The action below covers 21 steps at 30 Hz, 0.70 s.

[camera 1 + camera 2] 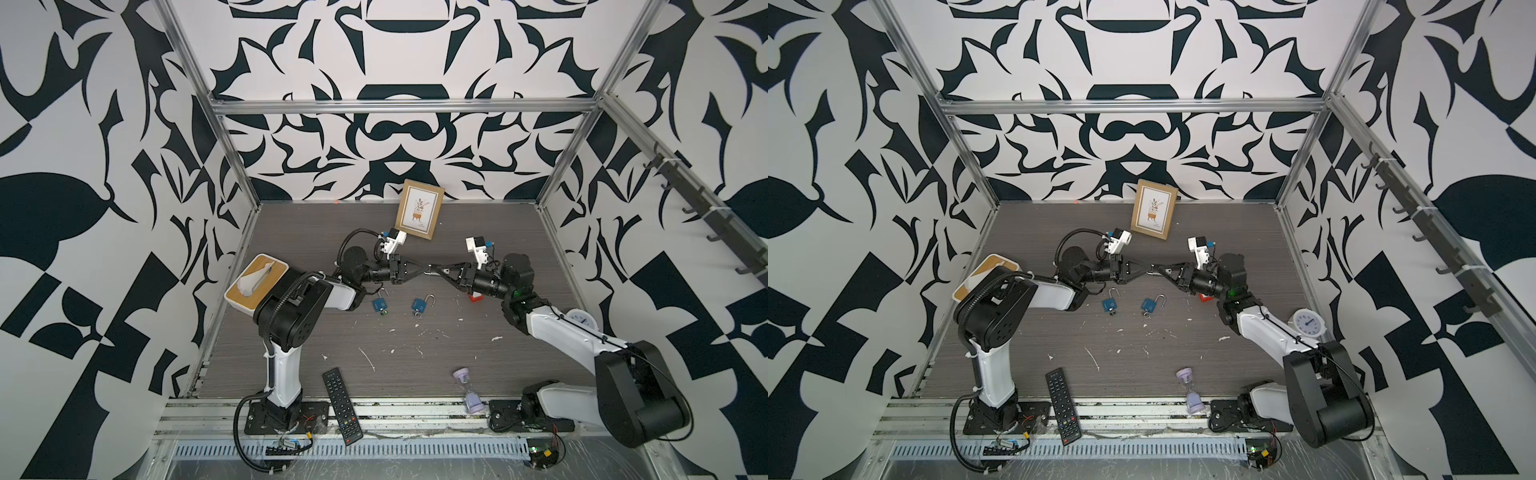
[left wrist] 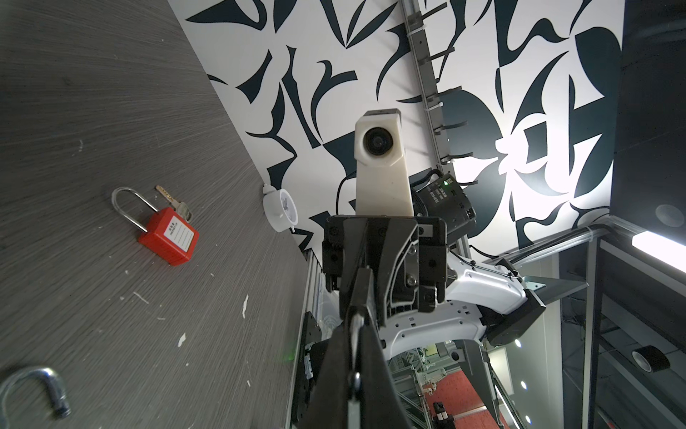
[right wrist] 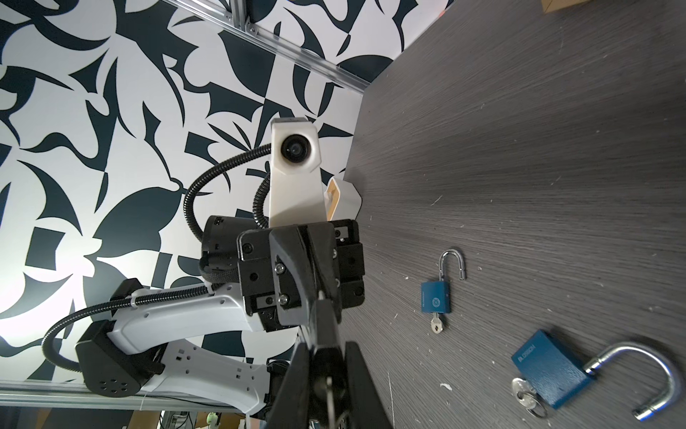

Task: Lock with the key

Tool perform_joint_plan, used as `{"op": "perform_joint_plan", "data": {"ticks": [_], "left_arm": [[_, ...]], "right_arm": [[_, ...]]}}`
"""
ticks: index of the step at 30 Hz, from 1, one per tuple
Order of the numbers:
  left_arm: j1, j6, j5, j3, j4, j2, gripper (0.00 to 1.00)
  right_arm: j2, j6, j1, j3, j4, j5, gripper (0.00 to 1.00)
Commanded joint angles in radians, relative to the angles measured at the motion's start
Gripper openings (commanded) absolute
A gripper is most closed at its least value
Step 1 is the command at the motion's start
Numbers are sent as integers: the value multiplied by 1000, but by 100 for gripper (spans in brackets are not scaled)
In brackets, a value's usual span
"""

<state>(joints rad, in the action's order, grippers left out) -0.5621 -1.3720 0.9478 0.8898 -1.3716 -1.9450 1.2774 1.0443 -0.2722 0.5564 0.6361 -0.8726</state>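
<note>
The left gripper (image 1: 422,271) clamps the small silver key (image 2: 355,327) at frame centre, above two open blue metal padlocks (image 1: 419,306); I cannot tell whether the right gripper (image 1: 1158,269) grips yet, so early release could drop it.

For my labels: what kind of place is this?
Probably a robot test cell, not a home: an aluminium frame, patterned printed walls, and loose props such as a blue padlock and a remote control.
</note>
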Motion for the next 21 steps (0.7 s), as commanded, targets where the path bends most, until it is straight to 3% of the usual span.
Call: {"op": "perform_joint_plan", "data": {"ticks": [1,3,5,21], "left_arm": [[-5,0,24,20,-54,-14,20],[-14,1,24,21,-53,-10,32],[-19,-1,26,27,-53,-8,36],[-47,-18,22,67,-53,-39,24]], "right_arm": [[1,13,2,-7,76,-6,0],[11,26,1,-13,96,-2,0],[23,34,2,-12,111,-4,0],[39,56,2,-7,152,3,0]]}}
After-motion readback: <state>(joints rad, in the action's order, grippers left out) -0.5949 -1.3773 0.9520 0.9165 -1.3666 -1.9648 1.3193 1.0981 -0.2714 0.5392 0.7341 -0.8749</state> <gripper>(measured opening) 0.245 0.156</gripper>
